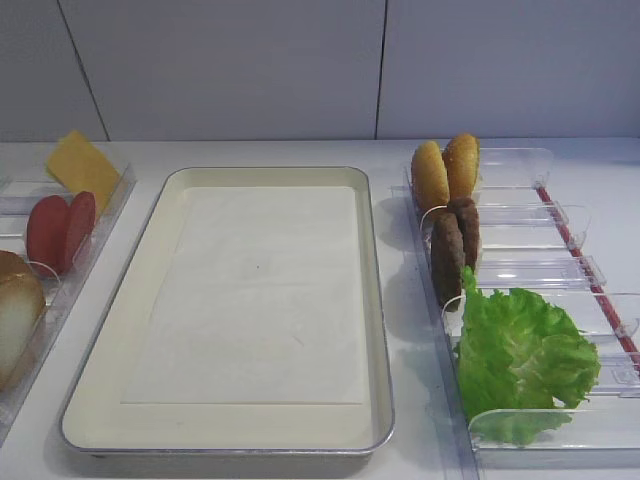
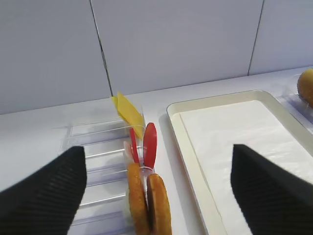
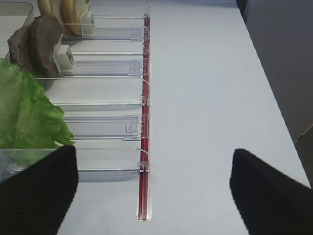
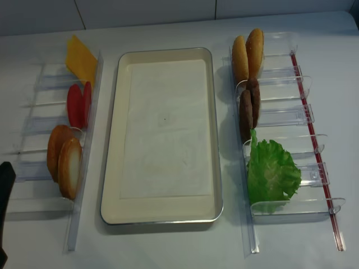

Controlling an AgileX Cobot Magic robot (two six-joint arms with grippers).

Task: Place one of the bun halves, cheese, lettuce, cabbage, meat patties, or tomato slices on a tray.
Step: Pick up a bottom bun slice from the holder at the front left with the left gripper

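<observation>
Nothing on the tray (image 4: 113, 168) yet, its white paper liner lies bare between the two rows of clear bins (image 4: 280, 120) on the desk (image 4: 168, 246). The left pincer (image 2: 156, 196) hangs above the left row with its dark fingers (image 2: 44, 191) spread as wide as they go and nothing between them; the right pincer (image 3: 151, 191) is likewise wide apart and empty, out over bare desk beside the red strip (image 3: 143, 161). Directly under the left pincer stand the bun halves (image 2: 148, 205), on edge and pressed together, and that is the likely trouble: a closing pinch could catch both at once, or push one over against the tomato slices (image 2: 144, 144) just behind. The thin bin dividers look easy to snag too. From above, the buns show a pale cut face with a golden-brown rim and a brown domed mate (image 4: 64, 159), leaning in their slot near the front of the left row. Beyond them two flat red rounds stand upright, then the yellow-orange cheese (image 4: 80, 59), tilted at the far end. On the right, two golden ovals (image 4: 248, 50) at the back, the dark rough meat patties (image 4: 249, 109) edge-on next, and the frilly green lettuce (image 4: 272, 171) spilling over its bin; floppy, I'd guess, and prone to dragging on the way out.
</observation>
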